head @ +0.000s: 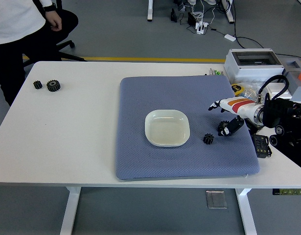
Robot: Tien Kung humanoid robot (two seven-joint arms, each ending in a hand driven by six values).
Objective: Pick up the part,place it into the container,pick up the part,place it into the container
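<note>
A white bowl [167, 128] sits in the middle of a blue-grey mat [140, 98]. To its right on the mat lie a small black gear [208, 138] and a larger black gear [222, 129]. My right hand [222, 116] reaches in from the right, over the larger gear. Its fingers [216, 105] are spread above the gear and the thumb [234, 125] lies against the gear's right side. The gear still rests on the mat. My left arm is out of view.
Two more black gears [53, 85] lie at the table's far left. A grey box [253, 63], a black adapter [262, 145] and small clutter stand at the right edge. A person [18, 24] in a white top stands at the far left corner.
</note>
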